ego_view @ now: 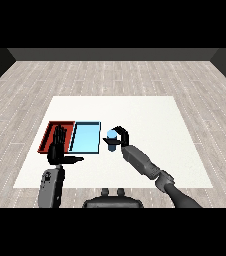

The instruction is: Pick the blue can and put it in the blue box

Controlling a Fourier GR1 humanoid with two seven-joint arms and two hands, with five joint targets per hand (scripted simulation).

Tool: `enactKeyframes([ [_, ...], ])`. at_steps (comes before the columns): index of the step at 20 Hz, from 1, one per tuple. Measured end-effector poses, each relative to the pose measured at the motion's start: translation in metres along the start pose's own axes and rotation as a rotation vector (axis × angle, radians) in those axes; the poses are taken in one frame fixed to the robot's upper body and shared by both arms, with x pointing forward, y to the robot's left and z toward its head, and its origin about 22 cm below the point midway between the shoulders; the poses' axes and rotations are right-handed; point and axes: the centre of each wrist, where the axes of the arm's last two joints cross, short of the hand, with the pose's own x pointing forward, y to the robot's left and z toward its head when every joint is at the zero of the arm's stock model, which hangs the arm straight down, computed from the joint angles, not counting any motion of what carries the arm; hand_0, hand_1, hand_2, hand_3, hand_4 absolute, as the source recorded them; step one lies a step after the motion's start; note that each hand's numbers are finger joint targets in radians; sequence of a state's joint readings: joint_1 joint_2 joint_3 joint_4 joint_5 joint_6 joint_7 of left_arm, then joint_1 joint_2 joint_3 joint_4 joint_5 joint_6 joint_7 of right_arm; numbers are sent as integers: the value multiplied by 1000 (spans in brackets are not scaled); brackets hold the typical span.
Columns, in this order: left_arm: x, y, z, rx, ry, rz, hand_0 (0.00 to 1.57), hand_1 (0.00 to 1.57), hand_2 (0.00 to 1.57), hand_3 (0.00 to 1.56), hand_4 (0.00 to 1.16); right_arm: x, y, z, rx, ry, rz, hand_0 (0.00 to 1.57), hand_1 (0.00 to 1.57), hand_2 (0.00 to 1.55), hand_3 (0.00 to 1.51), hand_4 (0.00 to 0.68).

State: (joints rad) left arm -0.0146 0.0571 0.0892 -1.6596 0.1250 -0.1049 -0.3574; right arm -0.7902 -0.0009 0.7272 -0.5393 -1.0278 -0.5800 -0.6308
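Note:
The blue can (111, 138) stands just right of the light blue tray (86, 136), near the middle of the white table. My right hand (121, 136) has its fingers and thumb curled round the can from the right side. Whether the can rests on the table or is lifted off it cannot be told. My left hand (56, 146) is held up with straight fingers over the red tray (50, 131), thumb pointing right, holding nothing.
The red tray and the light blue tray lie side by side at the table's left. The white table (150, 125) stretches bare to the right and behind the trays. Wooden floor surrounds it.

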Motion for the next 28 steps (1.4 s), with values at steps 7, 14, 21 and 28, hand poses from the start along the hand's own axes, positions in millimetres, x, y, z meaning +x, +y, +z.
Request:
enactKeyframes([
  [7, -8, -10, 2, -67, 35, -7, 0, 0, 0, 0, 0, 29, 14, -13, 15, -79, 61, 1458, 1458, 1455, 1401, 623],
  [14, -17, -41, -10, -133, 110, 12, 0, 0, 0, 0, 0, 69, 12, -23, 54, -197, 123, 1436, 1436, 1440, 1406, 620],
  [21, -24, -67, -9, -179, 162, 17, 0, 0, 0, 0, 0, 87, -30, -6, 71, -252, 158, 1418, 1418, 1445, 1407, 622],
  [28, -28, -89, -10, -214, 193, 58, 0, 0, 0, 0, 0, 102, -65, 18, 91, -266, 187, 1440, 1440, 1451, 1399, 615],
])
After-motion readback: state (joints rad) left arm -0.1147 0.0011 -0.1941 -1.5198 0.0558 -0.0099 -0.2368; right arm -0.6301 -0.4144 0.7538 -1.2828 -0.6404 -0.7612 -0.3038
